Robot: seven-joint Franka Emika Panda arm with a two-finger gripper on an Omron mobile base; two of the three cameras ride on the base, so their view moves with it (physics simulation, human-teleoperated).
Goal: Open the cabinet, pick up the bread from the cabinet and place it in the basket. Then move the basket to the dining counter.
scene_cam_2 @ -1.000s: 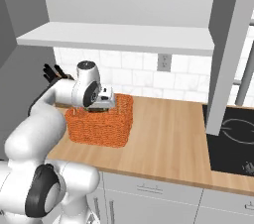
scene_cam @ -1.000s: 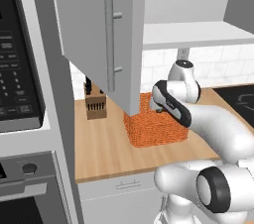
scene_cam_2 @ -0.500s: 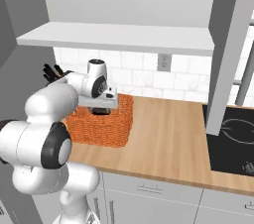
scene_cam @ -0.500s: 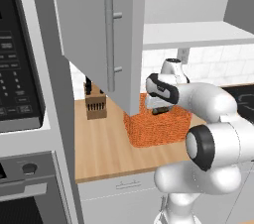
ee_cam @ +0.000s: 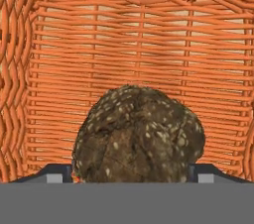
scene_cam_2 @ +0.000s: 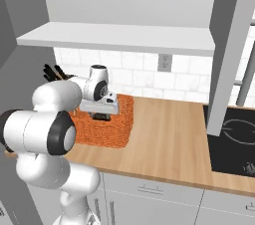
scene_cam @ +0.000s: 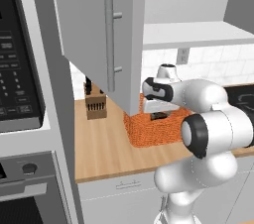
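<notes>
The orange woven basket [scene_cam: 149, 136] [scene_cam_2: 110, 130] stands on the wood counter under the wall cabinet. The cabinet's left door [scene_cam: 99, 34] hangs wide open over it, and the white shelf [scene_cam_2: 119, 37] is bare. My gripper [scene_cam: 158, 116] [scene_cam_2: 102, 116] points down into the basket. In the hand view the dark seeded bread [ee_cam: 139, 131] sits between the two fingertips [ee_cam: 58, 171], which are shut on it, up near the basket's rim. The dining counter is out of view.
A knife block [scene_cam: 95, 104] [scene_cam_2: 54, 72] stands left of the basket against the white tile wall. A microwave [scene_cam: 17, 69] and an oven are at far left. The other open cabinet door [scene_cam_2: 226, 55] hangs at right above a black cooktop [scene_cam_2: 234, 139].
The arm has folded round, with its elbow now near the cameras. The hand stays over the basket and has sunk a little into it, still holding the bread.
</notes>
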